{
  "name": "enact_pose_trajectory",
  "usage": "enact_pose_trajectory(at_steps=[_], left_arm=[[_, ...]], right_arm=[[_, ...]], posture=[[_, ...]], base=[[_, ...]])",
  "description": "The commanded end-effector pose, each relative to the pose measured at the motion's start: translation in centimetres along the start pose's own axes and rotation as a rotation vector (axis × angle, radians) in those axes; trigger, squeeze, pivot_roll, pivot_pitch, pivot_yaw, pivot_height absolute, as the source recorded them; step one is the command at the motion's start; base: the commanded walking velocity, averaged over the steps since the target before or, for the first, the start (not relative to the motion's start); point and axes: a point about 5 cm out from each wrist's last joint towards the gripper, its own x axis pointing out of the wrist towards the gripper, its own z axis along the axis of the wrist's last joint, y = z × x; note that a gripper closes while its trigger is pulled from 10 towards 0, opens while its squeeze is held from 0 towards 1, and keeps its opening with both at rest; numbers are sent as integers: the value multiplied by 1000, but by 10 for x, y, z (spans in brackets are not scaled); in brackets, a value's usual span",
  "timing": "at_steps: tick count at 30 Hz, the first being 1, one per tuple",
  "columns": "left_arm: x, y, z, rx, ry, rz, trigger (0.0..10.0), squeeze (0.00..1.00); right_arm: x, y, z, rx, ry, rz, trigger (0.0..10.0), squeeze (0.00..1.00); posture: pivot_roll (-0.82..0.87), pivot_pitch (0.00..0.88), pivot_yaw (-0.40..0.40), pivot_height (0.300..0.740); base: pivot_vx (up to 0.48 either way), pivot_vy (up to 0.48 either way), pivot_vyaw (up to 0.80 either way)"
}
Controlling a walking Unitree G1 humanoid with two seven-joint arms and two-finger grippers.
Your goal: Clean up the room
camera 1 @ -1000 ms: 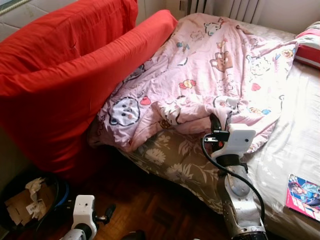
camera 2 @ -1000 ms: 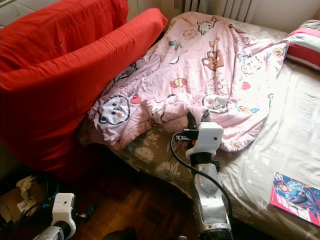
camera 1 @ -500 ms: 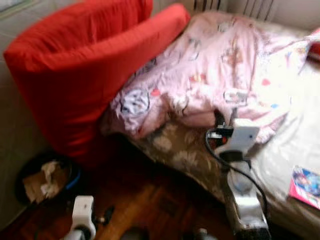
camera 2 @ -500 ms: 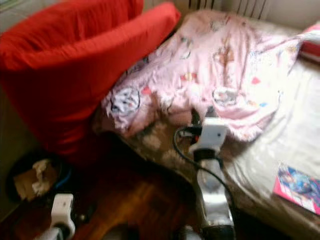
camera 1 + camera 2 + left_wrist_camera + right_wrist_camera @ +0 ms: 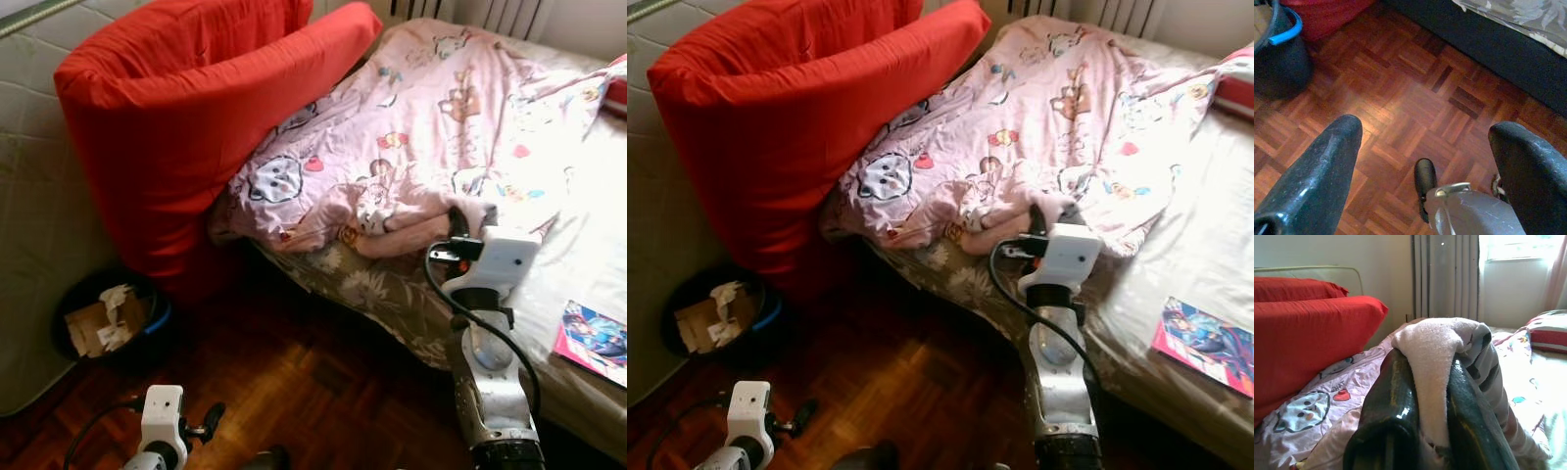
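Observation:
A pink cartoon-print blanket (image 5: 441, 117) lies rumpled across the bed (image 5: 578, 264). My right gripper (image 5: 460, 220) is at the blanket's near edge, shut on a raised fold of it. In the right wrist view the pink cloth (image 5: 1435, 340) is pinched between the two black fingers (image 5: 1396, 387) and drapes over them. A big red duvet (image 5: 186, 108) leans folded against the bed's left side. My left gripper (image 5: 1425, 127) hangs open low over the parquet floor (image 5: 1400, 93), with nothing in it.
A dark bin (image 5: 108, 318) with cardboard and paper scraps stands on the floor by a pale mattress (image 5: 29, 196) leaning at the left. A colourful magazine (image 5: 598, 333) lies on the bed's near right corner. A striped pillow (image 5: 1234, 88) is at the far right.
The whole picture has shifted right and sharpened after a blur, so the camera moved. My right gripper still holds the blanket fold. The bin now shows in full.

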Motion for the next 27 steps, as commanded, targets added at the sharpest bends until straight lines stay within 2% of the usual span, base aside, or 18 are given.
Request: enact_pose_trajectory(at_steps=[1,8,12,15,20,22,23,24,25,26,27], left_arm=[[-3,3,-5,7,32,5,10000,0],[-3,3,-5,8,34,4,10000,0],[-3,3,-5,7,33,2,10000,0],[-3,3,-5,7,33,1,10000,0],[-3,3,-5,6,32,3,10000,0],[-3,3,-5,5,32,4,10000,0],[-3,3,-5,5,32,3,10000,0],[-2,2,-5,5,32,3,10000,0],[-2,2,-5,4,33,0,10000,0],[-2,2,-5,4,33,0,10000,0],[-2,2,-5,3,33,-1,10000,0]], right_arm=[[4,-6,12,-18,-66,-48,10000,0],[12,-35,29,-35,-130,-206,10000,0],[12,-41,33,-32,-139,-260,10000,0],[10,-43,27,-32,-101,-295,10000,0],[-3,-38,2,-23,46,-260,10000,0],[-11,-48,-11,-43,135,-319,10000,0],[-19,-57,-22,-53,212,-376,10000,0],[-21,-60,-25,-53,235,-393,10000,0],[-30,-69,-38,-21,314,-455,10000,0],[-30,-69,-38,-21,314,-455,10000,0],[-42,-78,-50,-4,383,-516,10000,0]], posture=[[140,194,23,740],[132,194,23,740],[133,196,24,740],[132,194,24,740],[139,194,20,740],[135,194,19,740],[135,194,19,740],[129,192,17,740],[129,191,17,740],[129,191,17,740],[129,191,17,740]], base=[[0,0,0],[0,0,0],[0,0,0],[0,0,0],[0,0,0],[0,0,0],[0,0,0],[0,0,0],[0,0,0],[0,0,0],[0,0,0]])
